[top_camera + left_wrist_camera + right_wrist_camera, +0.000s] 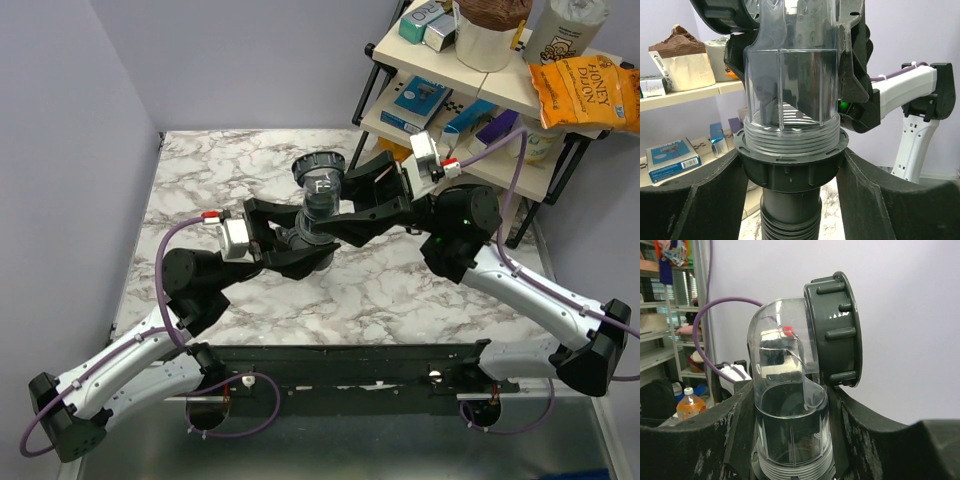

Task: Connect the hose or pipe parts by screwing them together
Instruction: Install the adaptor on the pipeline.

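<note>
A clear elbow fitting (320,207) stands upright over the middle of the table, with a grey collar nut (320,165) on its upper end. In the right wrist view my right gripper (790,440) is shut on the clear fitting (785,390), and the grey nut (835,330) sits above the jaws. Below it, my left gripper (790,170) is shut on the black collar nut (790,167) of the ribbed hose (790,222). The fitting's threaded end (790,135) sits in that nut, with several threads showing. From above, both grippers (300,245) (340,215) meet there and hide part of the hose.
A metal shelf (400,100) stands at the back right with boxes, an orange snack bag (585,95) and a paper bag (490,25). Grey walls close the left and back sides of the marble table (220,170). Purple cables (165,260) loop off both arms.
</note>
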`<state>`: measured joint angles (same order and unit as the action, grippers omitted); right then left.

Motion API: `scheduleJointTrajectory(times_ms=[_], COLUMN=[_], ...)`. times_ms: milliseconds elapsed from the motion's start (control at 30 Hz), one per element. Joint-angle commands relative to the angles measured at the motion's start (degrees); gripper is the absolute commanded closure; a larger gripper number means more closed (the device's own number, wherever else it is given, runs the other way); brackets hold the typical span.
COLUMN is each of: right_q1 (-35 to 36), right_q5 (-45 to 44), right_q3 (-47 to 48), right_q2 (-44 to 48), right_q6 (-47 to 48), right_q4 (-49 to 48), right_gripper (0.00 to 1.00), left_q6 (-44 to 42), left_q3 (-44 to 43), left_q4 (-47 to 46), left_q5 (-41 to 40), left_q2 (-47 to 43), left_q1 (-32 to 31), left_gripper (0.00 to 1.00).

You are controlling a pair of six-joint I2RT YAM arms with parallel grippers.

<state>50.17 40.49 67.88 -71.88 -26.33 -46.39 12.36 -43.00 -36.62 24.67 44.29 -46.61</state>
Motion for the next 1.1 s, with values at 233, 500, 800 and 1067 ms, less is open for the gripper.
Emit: scheduleJointTrajectory(times_ms=[233, 500, 800, 1067], right_q1=[0.19, 0.8, 2.21, 3.7], right_q5=[-1.37, -6.38, -12.19, -16.58], right_q3=[-1.96, -4.77, -5.91, -5.21], right_q2=[1.12, 3.76, 4.99, 4.47], right_q6=[5.76, 11.11, 16.3, 19.03], right_q4=[16.5, 22.83, 27.49, 30.22], right_gripper=[0.99, 0.99, 0.99, 0.99], left_q6=[-3.57, -6.64, -8.23, -8.84], left_q3=[-2.79, -3.31, -4.02, -3.75], left_q4=[-12.86, -12.42, -12.07, -12.07], left_q5=[-5.5, -7.7, -9.72, -11.04], left_q2=[-0.44, 0.0, 0.53, 0.53], left_q1=[0.38, 0.38, 0.38, 0.38], left_gripper=[1.0, 1.0, 1.0, 1.0])
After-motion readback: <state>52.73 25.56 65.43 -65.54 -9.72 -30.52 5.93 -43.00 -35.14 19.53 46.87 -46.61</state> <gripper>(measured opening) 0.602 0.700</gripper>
